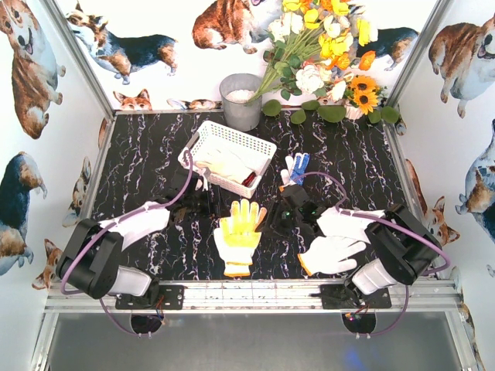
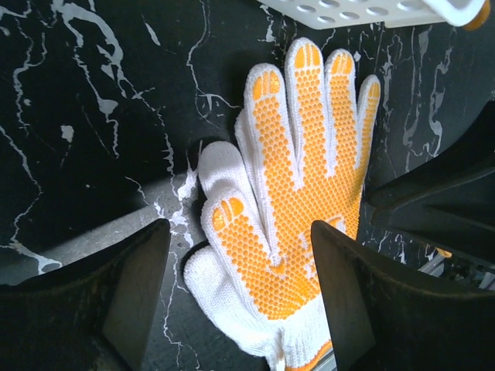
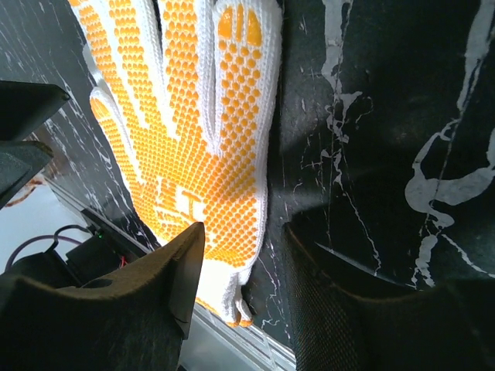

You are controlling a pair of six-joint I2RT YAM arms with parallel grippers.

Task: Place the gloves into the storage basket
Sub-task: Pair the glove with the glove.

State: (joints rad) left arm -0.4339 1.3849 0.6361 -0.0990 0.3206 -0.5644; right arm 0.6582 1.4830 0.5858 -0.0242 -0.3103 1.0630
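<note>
The yellow-dotted glove [image 1: 238, 234] lies flat on the counter [image 1: 147, 154], palm up, between the two arms and near the storage basket [image 1: 229, 157]. The left end effector [image 2: 240, 290] hangs beside its thumb with the jaws wide apart and holds nothing. The right end effector [image 3: 274, 259] is partly open over one long edge and is also empty. I think this edge position is chosen because thin cloth is easier to pinch there. A cream glove [image 1: 224, 166] already lies in the basket. A white glove [image 1: 332, 253] and a blue-palmed glove [image 1: 295, 168] wait on the counter.
</note>
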